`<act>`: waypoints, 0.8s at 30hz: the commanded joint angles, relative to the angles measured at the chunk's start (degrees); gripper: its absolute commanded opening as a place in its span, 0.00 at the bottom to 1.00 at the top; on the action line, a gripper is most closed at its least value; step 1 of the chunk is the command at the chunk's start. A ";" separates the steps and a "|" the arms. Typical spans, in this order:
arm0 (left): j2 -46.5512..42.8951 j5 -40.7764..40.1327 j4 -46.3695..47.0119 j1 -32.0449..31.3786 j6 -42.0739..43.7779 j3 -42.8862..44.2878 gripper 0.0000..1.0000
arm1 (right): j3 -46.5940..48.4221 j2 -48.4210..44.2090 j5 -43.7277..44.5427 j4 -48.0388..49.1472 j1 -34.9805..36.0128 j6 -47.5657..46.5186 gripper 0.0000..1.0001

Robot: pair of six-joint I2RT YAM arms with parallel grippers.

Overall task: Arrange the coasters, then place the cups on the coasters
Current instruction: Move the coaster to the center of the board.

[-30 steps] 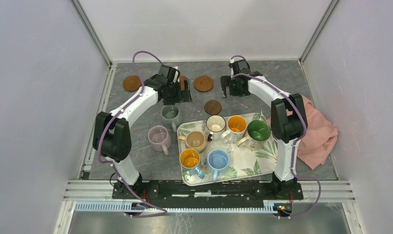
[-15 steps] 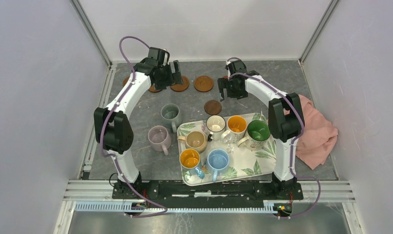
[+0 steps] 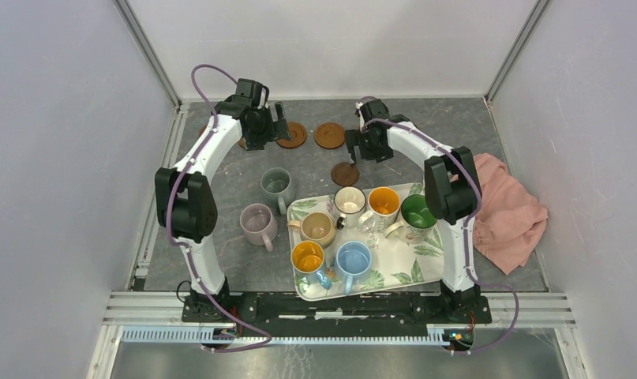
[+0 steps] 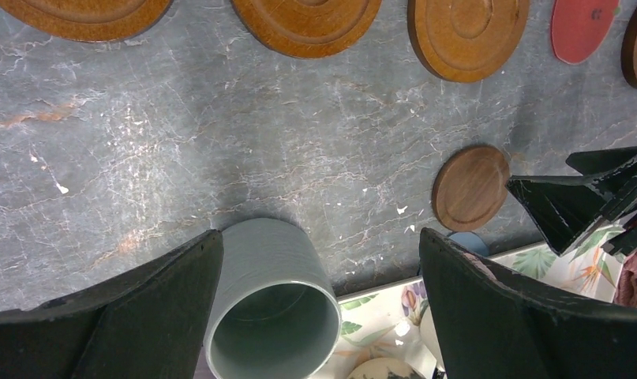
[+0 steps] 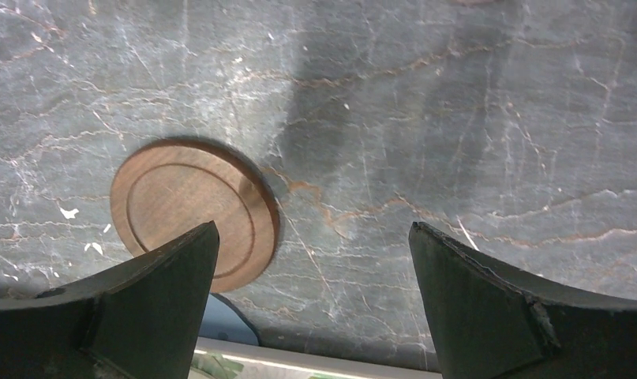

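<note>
Compared with one second ago, the left gripper has moved back and to the left, above the row of brown wooden coasters. The right gripper has come closer to the dark walnut coaster. Both have their fingers wide apart and hold nothing. The grey-green mug and the pink mug stand on the table, and six other mugs stand on the leaf-print tray. The left wrist view shows a red coaster and a grey-blue disc partly under the tray edge.
</note>
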 commanded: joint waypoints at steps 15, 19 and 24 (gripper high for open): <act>-0.74 -2.79 -1.21 2.09 -4.72 2.72 1.00 | -1.04 1.34 7.55 -2.75 3.40 -2.07 0.98; -1.30 -3.14 -1.21 2.14 -4.91 2.09 1.00 | -1.94 1.82 8.90 -3.46 3.45 -1.25 0.98; -2.97 -3.43 -1.19 2.14 -4.84 0.69 1.00 | -0.55 3.75 12.96 -6.11 2.40 1.19 0.98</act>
